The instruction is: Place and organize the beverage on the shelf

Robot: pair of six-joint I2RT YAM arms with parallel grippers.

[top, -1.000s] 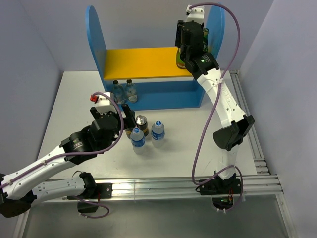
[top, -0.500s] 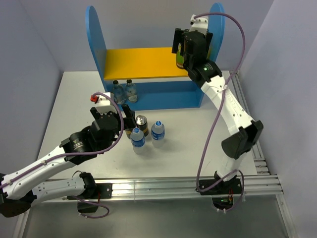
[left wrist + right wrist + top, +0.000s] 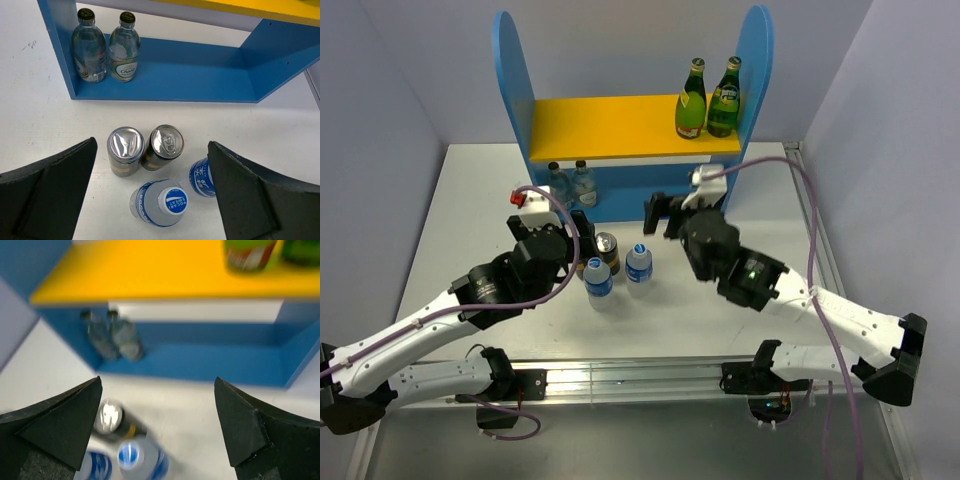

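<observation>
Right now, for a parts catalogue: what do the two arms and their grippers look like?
The left arm and right arm have white links with black joints, each with a purple cable. A red-and-white block sits at the left wrist; a green light shows on the right arm. The left gripper and right gripper have black wedge-shaped fingers.

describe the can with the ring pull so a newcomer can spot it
Find the blue shelf with the yellow board. On the white table in front of it, two dark cans stand side by side among water bottles. It is the right can: its lid shows a ring pull, while the left can has a crinkled top.
</observation>
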